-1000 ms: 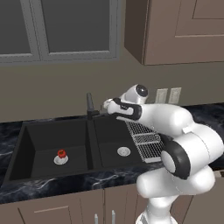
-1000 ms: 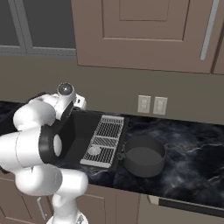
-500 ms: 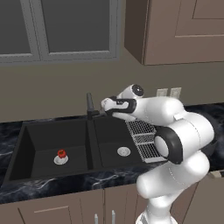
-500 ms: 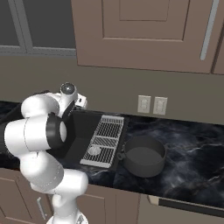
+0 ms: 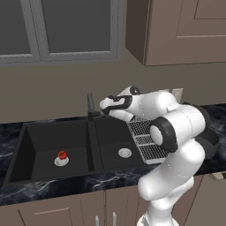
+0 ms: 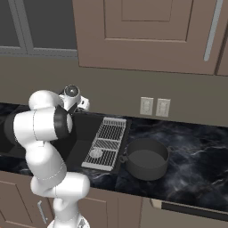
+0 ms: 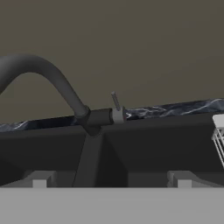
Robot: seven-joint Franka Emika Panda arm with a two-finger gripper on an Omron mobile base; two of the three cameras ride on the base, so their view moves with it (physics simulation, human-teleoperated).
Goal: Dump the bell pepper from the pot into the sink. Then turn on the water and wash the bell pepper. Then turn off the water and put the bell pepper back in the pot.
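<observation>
**Open pincer near the faucet, bell pepper in the left basin**

A white robot arm reaches across a black double-basin sink [image 5: 48, 132] set into a dark marbled table [image 6: 196, 147]. In the left base view the arm rises from 5 o'clock and bends toward the middle of the picture, where the pincer [image 5: 104, 110] sits just to the right of the dark faucet [image 5: 90, 106] at the back of the sink. Its jaws stand wide apart and hold nothing.

The bell pepper [image 5: 62, 155], small and red with a dark top, sits on the round silver drain of the left basin, at about 8 o'clock from the pincer and well apart from it. A second silver drain [image 5: 125, 152] lies bare in the right basin. A silver wire rack [image 6: 107, 136] lies over the right edge of the sink.

The pot [image 6: 146, 158], wide, shallow and dark grey, stands upright on the table just beside the rack, at about 3 o'clock from it in the right base view. Nothing shows inside it.

In the hand view the faucet's curved dark spout [image 7: 43, 74] arcs from 9 o'clock down to its base near the centre. A small grey lever [image 7: 115, 101] stands tilted just to the right of that base. The centre divider [image 7: 89, 162] of the sink runs down below it.
</observation>
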